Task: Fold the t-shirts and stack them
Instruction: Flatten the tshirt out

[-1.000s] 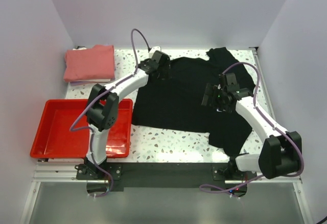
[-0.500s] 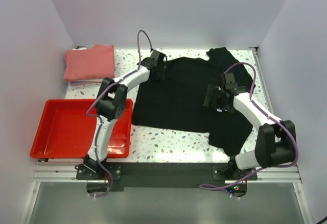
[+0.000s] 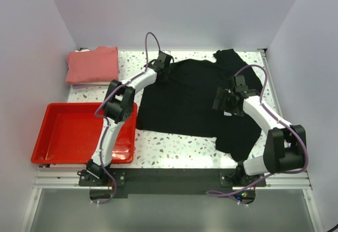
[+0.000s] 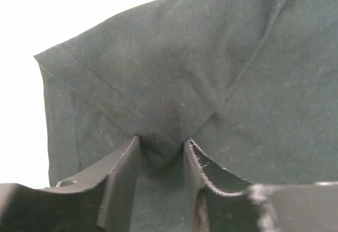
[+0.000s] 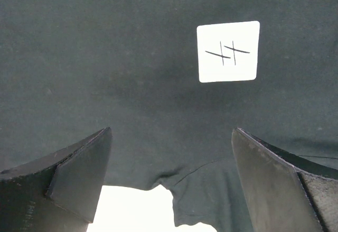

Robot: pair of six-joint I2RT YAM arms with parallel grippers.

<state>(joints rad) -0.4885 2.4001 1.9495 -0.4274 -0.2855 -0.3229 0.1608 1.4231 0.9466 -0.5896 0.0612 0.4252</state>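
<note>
Left hand (image 4: 161, 148) narrowed, pinching black t-shirt (image 3: 185, 94) hem; right hand (image 5: 171, 132) open; red tray (image 3: 68, 134) nearby.

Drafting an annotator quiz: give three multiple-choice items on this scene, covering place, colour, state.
1. On the speckled table, the folded salmon-pink cloth shirt lies: A far-left corner B near-right corner C centre
2. The square label on the plain black cloth t-shirt is: A yellow B white C blue
3. The right pincer is: A shut on the label B gripping a sleeve C wide open
Key: 1 A, beside the back wall; 2 B, white in the wrist view; 3 C, fingers far apart over cloth.
</note>
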